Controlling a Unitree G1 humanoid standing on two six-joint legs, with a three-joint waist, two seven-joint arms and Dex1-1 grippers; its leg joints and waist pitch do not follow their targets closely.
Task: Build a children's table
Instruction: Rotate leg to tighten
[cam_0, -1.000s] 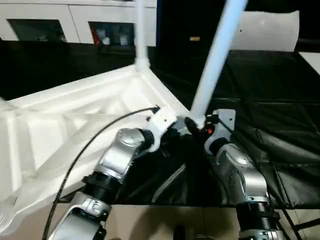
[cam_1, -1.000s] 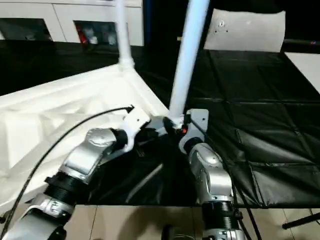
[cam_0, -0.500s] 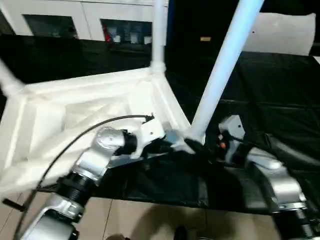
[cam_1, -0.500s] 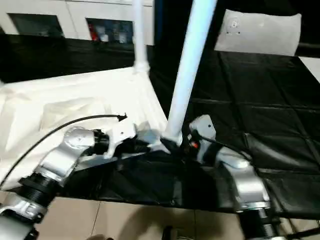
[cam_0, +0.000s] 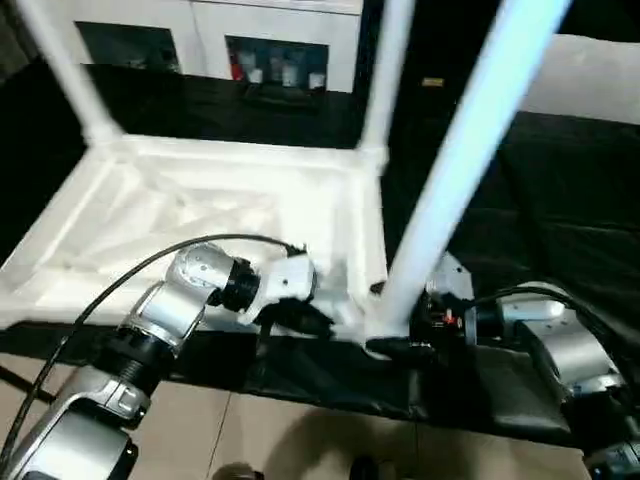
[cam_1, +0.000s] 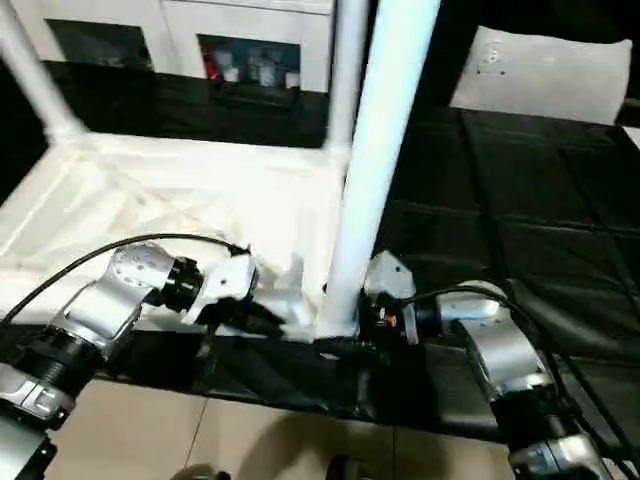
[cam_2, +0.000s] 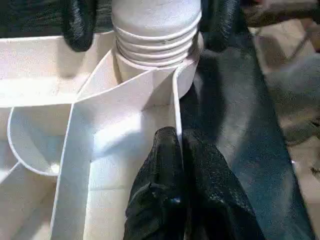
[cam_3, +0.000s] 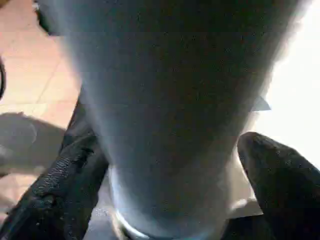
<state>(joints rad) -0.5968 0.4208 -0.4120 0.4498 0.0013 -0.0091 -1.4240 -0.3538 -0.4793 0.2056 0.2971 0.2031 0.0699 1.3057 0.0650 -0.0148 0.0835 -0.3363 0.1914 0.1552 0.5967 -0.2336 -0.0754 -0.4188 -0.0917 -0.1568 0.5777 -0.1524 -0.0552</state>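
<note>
The top (cam_0: 200, 200) lies inverted on the surface. Left pincer (cam_2: 179, 150), shut, pinches its rim beside the near leg (cam_0: 450, 170). Right pincer (cam_3: 175, 190) straddles that leg, wide; an unseated leg may topple.

The children's table (cam_0: 230, 200) lies upside down on the surface (cam_0: 560, 190), 3 legs up; a cabinet (cam_0: 200, 40) stands behind.

floor: tan tiles (cam_0: 300, 440) | cover: black sheet (cam_1: 500, 220) | back: white glass-door cabinet (cam_0: 280, 50)
</note>
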